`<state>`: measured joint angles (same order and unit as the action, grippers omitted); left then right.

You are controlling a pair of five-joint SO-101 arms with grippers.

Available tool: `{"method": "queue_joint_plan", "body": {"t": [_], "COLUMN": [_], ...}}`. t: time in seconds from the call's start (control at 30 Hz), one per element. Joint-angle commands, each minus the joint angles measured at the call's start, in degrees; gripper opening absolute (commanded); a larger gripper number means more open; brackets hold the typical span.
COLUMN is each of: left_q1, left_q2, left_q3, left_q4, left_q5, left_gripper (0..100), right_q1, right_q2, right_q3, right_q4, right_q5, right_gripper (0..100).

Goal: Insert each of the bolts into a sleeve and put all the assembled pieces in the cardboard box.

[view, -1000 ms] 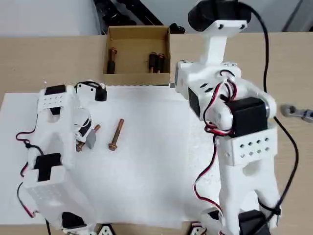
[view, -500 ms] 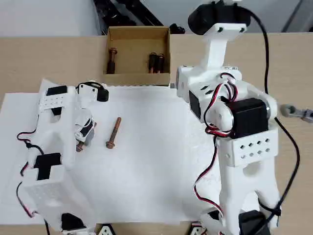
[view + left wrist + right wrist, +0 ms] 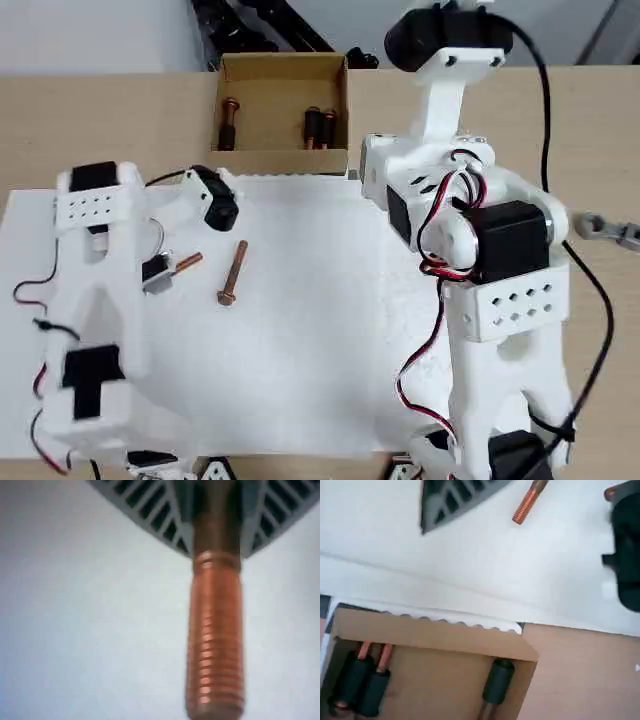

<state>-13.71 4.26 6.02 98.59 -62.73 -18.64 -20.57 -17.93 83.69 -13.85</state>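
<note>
My left gripper is shut on a copper bolt over the left part of the white sheet. In the left wrist view the bolt's threaded shank sticks out from the left gripper above the sheet. A second bolt lies loose on the sheet just right of it. The cardboard box at the back holds three bolts in black sleeves, one at its left and two at its right. My right arm hangs by the box's right front corner.
The sheet's scalloped far edge meets the box front. The left arm's black motor sits between the held bolt and the box. A small metal part lies on the wooden table at the far right.
The left arm has risen and swung left with the bolt, which now points right. The loose bolt shifted slightly to the left. The right arm has stayed still.
</note>
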Motion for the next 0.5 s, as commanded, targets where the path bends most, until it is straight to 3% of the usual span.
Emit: {"method": "queue_joint_plan", "body": {"t": [0.0, 0.23, 0.47], "left_q1": [0.0, -0.18, -0.44], "left_q2": [-8.18, -19.25, -22.33], "left_q3": [-0.13, -0.13, 0.48], "left_q4": [1.93, 1.93, 1.85], "left_q5": [-4.31, -17.23, -33.93], "left_gripper": [0, 0, 0], "right_q1": [0.66, 0.75, 0.75], "right_q2": [-1.36, -1.36, -4.35], "right_q3": [-2.46, -2.11, 7.21], "right_q4": [0.04, 0.13, -0.92], "right_q5": [-0.44, -0.53, -0.62], "right_gripper": [14.7, 14.7, 14.7]}}
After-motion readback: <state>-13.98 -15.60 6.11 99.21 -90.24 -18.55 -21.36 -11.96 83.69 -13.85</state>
